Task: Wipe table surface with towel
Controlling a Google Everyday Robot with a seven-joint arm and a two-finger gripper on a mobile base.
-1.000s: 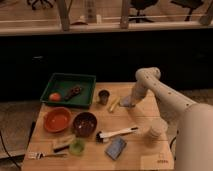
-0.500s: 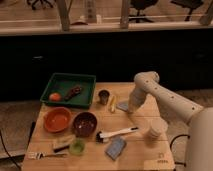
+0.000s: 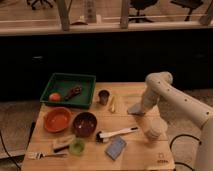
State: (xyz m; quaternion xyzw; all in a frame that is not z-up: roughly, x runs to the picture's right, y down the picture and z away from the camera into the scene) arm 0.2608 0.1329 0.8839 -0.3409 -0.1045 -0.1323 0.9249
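Note:
The wooden table [image 3: 127, 91] fills the lower half of the camera view. My arm reaches in from the right, and my gripper [image 3: 137, 108] is down at the table's right middle. A small grey towel [image 3: 133, 110] lies under its tip, flat on the wood. The gripper's body hides how it meets the towel.
A green tray [image 3: 59, 79] at back left holds an orange fruit [image 3: 54, 96]. A dark cup [image 3: 103, 96] and a yellow item [image 3: 112, 103] stand left of the towel. An orange bowl [image 3: 57, 119], dark bowl [image 3: 85, 123], white-handled brush [image 3: 119, 133], blue sponge [image 3: 116, 148] and pale cup [image 3: 154, 128] sit in front.
My gripper and the grey towel have slid to the right and a little toward the table's front. The yellow item has turned; the other objects have not moved.

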